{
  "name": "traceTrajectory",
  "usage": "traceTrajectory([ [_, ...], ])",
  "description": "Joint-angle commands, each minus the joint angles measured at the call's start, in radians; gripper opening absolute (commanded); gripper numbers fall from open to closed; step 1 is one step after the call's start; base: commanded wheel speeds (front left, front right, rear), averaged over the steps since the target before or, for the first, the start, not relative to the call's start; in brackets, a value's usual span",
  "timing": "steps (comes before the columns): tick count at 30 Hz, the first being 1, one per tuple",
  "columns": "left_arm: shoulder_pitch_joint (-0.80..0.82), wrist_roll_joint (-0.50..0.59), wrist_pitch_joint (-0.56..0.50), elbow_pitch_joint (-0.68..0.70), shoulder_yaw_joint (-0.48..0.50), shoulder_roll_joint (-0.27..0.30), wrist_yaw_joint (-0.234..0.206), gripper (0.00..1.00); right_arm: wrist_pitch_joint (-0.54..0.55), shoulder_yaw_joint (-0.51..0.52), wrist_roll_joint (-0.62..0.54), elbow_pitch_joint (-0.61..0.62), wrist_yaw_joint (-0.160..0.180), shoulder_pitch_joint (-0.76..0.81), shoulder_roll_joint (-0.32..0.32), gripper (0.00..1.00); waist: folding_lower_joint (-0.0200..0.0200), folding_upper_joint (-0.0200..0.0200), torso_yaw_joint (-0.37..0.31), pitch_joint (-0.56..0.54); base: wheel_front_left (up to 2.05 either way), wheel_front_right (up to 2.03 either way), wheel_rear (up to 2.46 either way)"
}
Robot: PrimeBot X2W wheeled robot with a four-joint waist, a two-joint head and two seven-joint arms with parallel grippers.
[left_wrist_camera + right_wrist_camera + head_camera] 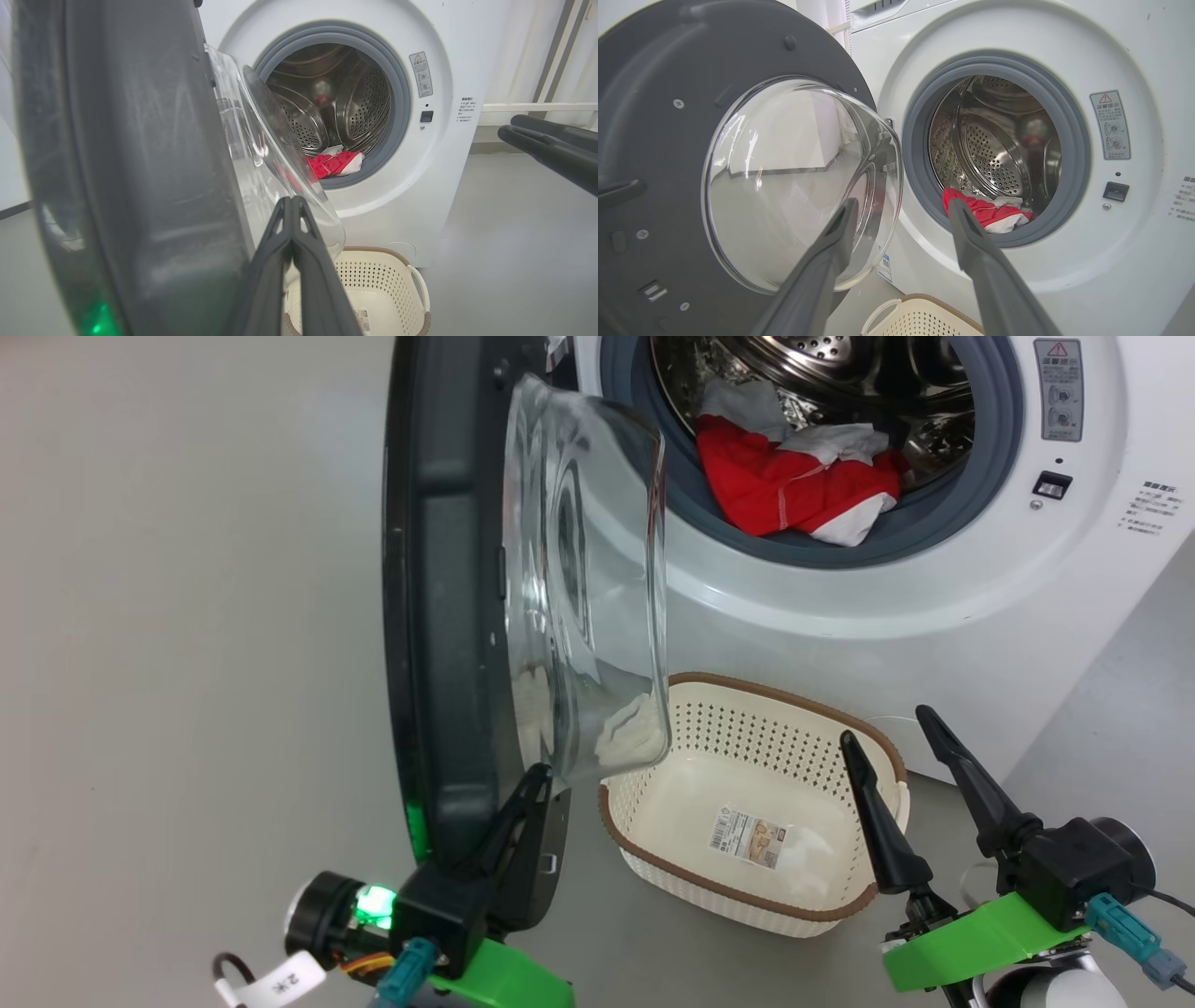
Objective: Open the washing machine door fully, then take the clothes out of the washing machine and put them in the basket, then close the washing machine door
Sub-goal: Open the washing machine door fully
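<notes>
At door [439,616] lower edge | left gripper [540,777] pinched closed, empty | right gripper [885,723] spread wide, empty, by basket [747,733] rim

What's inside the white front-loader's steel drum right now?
A heap of bright red and white fabric clothes at the perforated steel drum's front lip. Anything under the heap is hidden.

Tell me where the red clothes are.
Upper right of the head view: the clothes lie inside the washing machine, at the drum's front, above the basket.

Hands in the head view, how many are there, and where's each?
2. The left hand, shut, is at the lower edge of the washing machine door; the right hand, open, is by the right end of the basket.
</notes>
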State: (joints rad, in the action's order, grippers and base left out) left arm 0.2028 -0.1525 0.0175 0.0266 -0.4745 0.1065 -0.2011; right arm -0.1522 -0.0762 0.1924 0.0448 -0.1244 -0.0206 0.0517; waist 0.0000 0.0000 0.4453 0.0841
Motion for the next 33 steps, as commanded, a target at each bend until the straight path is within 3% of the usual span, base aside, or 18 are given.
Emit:
traceTrajectory([
  [1, 0.009, -0.009, -0.003, 0.029, 0.056, 0.023, -0.02, 0.0, 0.002, -0.024, 0.008, 0.031, -0.006, -0.005, -0.001, 1.0, 0.0, 0.0, 0.004, 0.001, 0.0, 0.0, 0.0],
  [33, 0.023, -0.07, 0.092, -0.052, 0.265, 0.119, -0.117, 0.0, 0.062, -0.024, -0.031, 0.08, -0.006, -0.018, -0.001, 1.0, 0.0, 0.0, 0.038, 0.061, 0.0, 0.0, 0.0],
])
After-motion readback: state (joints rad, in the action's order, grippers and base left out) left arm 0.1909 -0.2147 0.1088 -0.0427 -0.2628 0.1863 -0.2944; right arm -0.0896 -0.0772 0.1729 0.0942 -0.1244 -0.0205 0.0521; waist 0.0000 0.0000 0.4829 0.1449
